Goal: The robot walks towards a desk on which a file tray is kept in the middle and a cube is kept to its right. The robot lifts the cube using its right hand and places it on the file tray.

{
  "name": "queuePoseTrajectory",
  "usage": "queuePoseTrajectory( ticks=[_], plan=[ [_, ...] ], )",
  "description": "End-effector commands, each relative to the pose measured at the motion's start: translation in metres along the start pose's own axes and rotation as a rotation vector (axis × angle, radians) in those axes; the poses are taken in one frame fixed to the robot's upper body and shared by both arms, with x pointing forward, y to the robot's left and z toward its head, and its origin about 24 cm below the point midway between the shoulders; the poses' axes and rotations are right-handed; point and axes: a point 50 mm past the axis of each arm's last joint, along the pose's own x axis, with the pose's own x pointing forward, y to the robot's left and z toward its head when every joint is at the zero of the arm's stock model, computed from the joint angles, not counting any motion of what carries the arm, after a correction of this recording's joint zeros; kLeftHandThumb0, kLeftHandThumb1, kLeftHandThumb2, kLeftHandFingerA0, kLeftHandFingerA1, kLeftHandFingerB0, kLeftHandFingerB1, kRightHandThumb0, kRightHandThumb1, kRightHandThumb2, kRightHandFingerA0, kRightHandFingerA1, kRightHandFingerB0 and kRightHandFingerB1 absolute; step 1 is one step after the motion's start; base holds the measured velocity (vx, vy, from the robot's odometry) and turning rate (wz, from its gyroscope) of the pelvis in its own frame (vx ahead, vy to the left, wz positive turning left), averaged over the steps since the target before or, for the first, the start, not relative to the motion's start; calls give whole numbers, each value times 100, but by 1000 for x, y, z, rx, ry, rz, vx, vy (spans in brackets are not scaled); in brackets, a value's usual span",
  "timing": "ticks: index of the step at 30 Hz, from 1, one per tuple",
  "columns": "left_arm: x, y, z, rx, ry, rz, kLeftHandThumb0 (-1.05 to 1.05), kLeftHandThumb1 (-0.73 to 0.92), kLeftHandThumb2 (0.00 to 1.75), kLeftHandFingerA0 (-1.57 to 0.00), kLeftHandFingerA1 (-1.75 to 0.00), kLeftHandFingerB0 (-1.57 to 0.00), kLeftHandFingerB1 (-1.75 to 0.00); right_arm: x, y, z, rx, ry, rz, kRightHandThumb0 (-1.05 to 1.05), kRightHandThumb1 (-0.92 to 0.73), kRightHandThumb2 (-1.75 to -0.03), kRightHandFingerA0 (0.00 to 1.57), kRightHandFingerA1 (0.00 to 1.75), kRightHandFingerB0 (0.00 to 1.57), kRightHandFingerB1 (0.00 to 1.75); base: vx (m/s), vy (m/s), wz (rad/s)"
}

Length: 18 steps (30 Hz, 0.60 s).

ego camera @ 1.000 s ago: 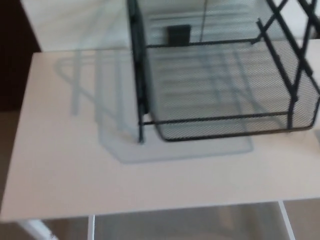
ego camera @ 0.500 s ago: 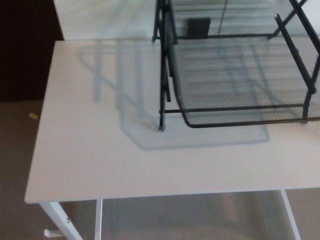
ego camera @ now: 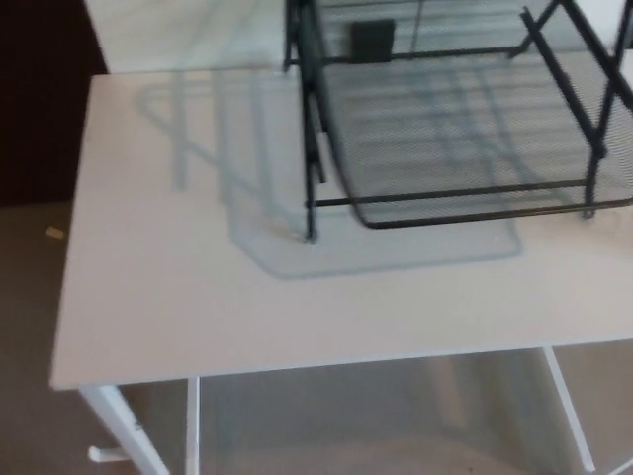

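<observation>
A white desk (ego camera: pixel 178 297) is filling most of the head view, its near edge running across the lower part of the scene and its left edge slanting away toward the far left. A black wire-mesh file tray (ego camera: pixel 455 139) is sitting on the far right part of the desk, and its right end is running out of the picture. The tray's mesh shelf is riding above the desktop on a thin black frame, with a near-left upright post (ego camera: pixel 311 188) standing on the surface and black diagonal braces (ego camera: pixel 564 49) crossing at the far right. The mesh shelf is lying bare as far as it shows. A grey shadow (ego camera: pixel 396 252) is falling on the desktop under and to the left of the tray. A small dark rectangular object (ego camera: pixel 372 40) is showing through the wire beyond the tray's far side; what it is cannot be told.

The cube is not showing anywhere in this view, so its place cannot be told. Neither robot hand is appearing in the picture, so their fingers cannot be judged.

A white desk leg (ego camera: pixel 124 435) is angling down at the near left. A brown floor (ego camera: pixel 30 327) is lying to the left of the desk, with a small yellow scrap (ego camera: pixel 54 234) resting on it.
</observation>
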Motion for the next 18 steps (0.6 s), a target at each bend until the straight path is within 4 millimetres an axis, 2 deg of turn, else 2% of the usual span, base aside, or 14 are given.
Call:
queuePoseTrajectory(
  ticks=[1, 5, 12, 13, 16, 17, 18],
  plan=[
    [-2, 9, 4, 6, -12, 29, -105, 66, 126, -5, -75, -5, -59, -2, -6, -2, -47, -1, -6, -53, -38, -82, 2, 47, 2, 43, -83, 543, 16],
    [-2, 9, 4, -6, -6, 33, -105, 61, 125, -8, -79, -1, -64, -1, -6, -2, -48, -2, -6, -53, -38, -82, 2, 47, 2, 43, 40, 154, 7],
    [-4, 11, 2, 6, -16, 25, -105, 70, 127, -4, -72, -8, -55, 0, -8, 2, -55, -9, -7, -53, -38, -82, 2, 47, 2, 43, 7, -1, 1],
    [-4, 11, 2, 3, -16, 24, -105, 67, 126, 0, -71, -9, -55, 0, -8, 3, -56, -10, -8, -53, -38, -82, 2, 47, 2, 43, 0, 0, 0],
    [-4, 11, 2, 4, -10, 27, -105, 67, 127, -4, -74, -6, -57, 1, -9, 4, -57, -12, -9, -53, -38, -82, 2, 47, 2, 43, 0, 0, 0],
    [-4, 11, 2, -1, -10, 28, -105, 66, 125, -9, -76, -3, -60, 1, -10, -1, 308, 130, -189, -69, -62, -101, 35, 62, 21, 50, 0, 0, 0],
    [-3, 11, 2, -6, -9, 31, -105, 65, 125, -11, -77, -2, -60, 0, -11, -5, 255, 112, -203, -86, -54, -90, 39, 54, 11, 39, 0, 0, 0]
  ],
)
